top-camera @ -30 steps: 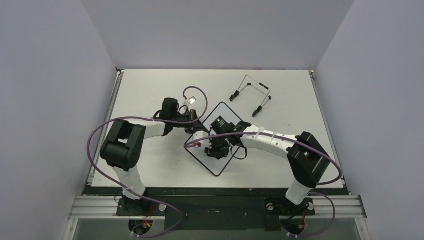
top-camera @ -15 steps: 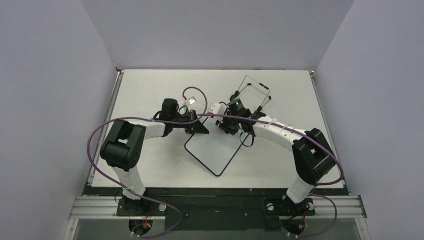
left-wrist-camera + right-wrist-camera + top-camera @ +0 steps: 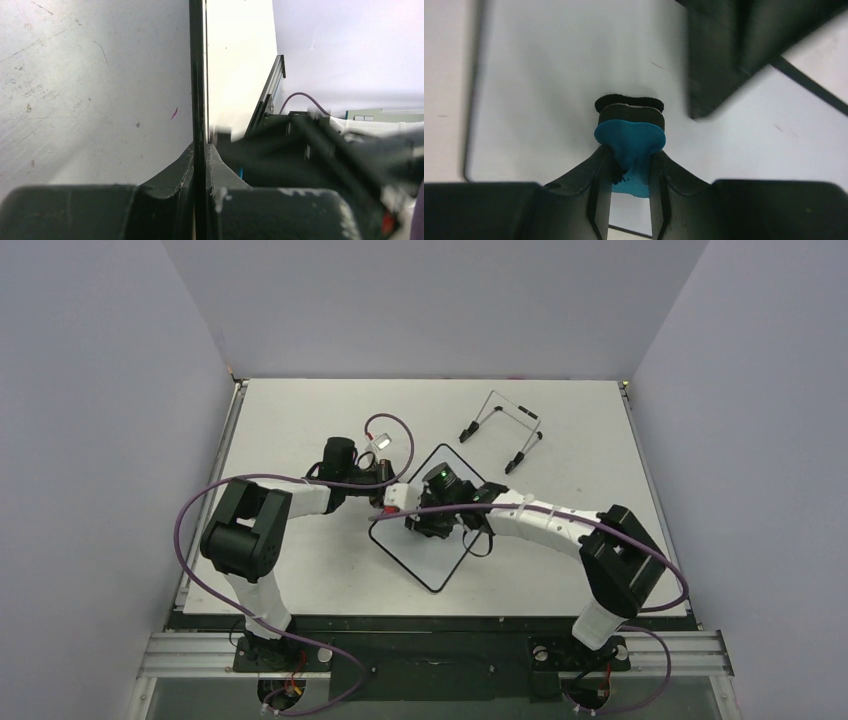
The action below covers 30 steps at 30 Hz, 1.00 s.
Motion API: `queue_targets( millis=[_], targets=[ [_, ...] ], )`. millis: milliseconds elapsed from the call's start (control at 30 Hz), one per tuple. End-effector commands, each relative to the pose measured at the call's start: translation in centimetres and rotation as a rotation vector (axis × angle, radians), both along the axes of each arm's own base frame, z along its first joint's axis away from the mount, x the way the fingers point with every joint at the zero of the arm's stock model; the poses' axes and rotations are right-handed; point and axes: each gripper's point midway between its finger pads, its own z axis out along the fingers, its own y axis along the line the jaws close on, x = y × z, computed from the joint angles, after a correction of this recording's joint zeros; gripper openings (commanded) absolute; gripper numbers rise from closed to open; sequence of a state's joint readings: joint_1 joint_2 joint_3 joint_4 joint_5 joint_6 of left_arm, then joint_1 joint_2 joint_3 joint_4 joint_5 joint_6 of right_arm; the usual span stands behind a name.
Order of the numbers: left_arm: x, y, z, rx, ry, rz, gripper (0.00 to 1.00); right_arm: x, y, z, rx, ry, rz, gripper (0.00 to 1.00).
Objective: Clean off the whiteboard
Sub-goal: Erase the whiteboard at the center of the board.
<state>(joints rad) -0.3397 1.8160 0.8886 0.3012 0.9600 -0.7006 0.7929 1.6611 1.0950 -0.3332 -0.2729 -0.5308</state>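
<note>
The whiteboard [image 3: 435,560] lies cornerwise in the middle of the table, white with a thin black rim. My left gripper [image 3: 387,496] is shut on its left edge. In the left wrist view that rim [image 3: 198,75] runs edge-on between the closed fingers of the left gripper [image 3: 200,150]. My right gripper [image 3: 424,518] is over the board's left half, shut on a blue eraser [image 3: 630,137]. The eraser's black felt presses on the whiteboard [image 3: 549,75] just ahead of the right gripper [image 3: 630,162]. Only a few faint specks show on the white face.
A thin wire easel [image 3: 500,430] stands at the back right of the board. A metal rail [image 3: 228,460] runs along the table's left edge. Purple cables loop beside both arms. Grey walls close in three sides.
The right gripper with the eraser swept from the board's middle up to its far corner by the easel, then came back down over the left half. The left arm stayed put.
</note>
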Motion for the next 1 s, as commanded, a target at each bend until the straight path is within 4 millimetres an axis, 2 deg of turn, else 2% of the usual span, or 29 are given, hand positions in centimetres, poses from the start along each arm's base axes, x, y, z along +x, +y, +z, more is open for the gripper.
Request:
queue_targets(
  millis=[0, 67, 133, 233, 300, 467, 567, 667, 700, 767, 833, 900, 933, 967],
  targets=[
    [0.2, -1.0, 5.0, -0.103, -0.14, -0.05, 0.0, -6.7, 4.3, 1.3, 0.044, 0.041, 0.229, 0.0],
    [0.1, -1.1, 5.2, -0.105, -0.142, -0.052, 0.0, -7.8, 5.4, 1.6, 0.039, 0.032, 0.254, 0.0],
    [0.0, -1.1, 5.3, -0.106, -0.143, -0.054, 0.0, -7.3, 6.2, 1.8, 0.033, 0.01, 0.229, 0.0],
    [-0.2, -1.1, 5.4, -0.105, -0.145, -0.06, 0.0, -4.8, 5.9, 2.2, 0.016, -0.019, 0.147, 0.0],
    [-0.3, -1.0, 5.4, -0.103, -0.147, -0.065, 0.0, -2.5, 3.7, 1.9, 0.005, 0.0, 0.088, 0.0],
    [-0.3, -1.0, 5.4, -0.098, -0.152, -0.077, 0.0, 0.8, -2.6, 0.7, -0.078, 0.012, 0.011, 0.0],
    [-0.4, -1.1, 5.4, -0.099, -0.15, -0.086, 0.0, 4.3, -6.1, 0.7, -0.073, -0.007, -0.13, 0.0],
    [-0.4, -1.1, 5.6, -0.102, -0.153, -0.088, 0.0, 8.3, -8.5, 1.2, -0.076, -0.061, -0.279, 0.0],
    [-0.4, -1.1, 5.8, -0.103, -0.155, -0.087, 0.0, 8.9, -9.6, 0.5, -0.1, -0.047, -0.313, 0.0],
    [-0.5, -1.1, 6.1, -0.105, -0.16, -0.088, 0.0, 9.0, -10.7, -0.2, -0.134, -0.035, -0.313, 0.0],
    [-0.4, -1.1, 6.3, -0.107, -0.165, -0.086, 0.0, 7.8, -11.1, -1.1, -0.153, -0.012, -0.267, 0.0],
    [-0.2, -1.2, 6.7, -0.116, -0.168, -0.08, 0.0, 5.1, -11.1, -2.5, -0.163, 0.039, -0.188, 0.0],
    [-0.1, -1.3, 6.8, -0.122, -0.168, -0.076, 0.0, 4.0, -10.2, -2.0, -0.132, 0.047, -0.138, 0.0],
    [0.1, -1.4, 7.1, -0.135, -0.169, -0.068, 0.0, 2.7, -10.0, -2.4, -0.143, 0.064, -0.095, 0.0]
  ],
)
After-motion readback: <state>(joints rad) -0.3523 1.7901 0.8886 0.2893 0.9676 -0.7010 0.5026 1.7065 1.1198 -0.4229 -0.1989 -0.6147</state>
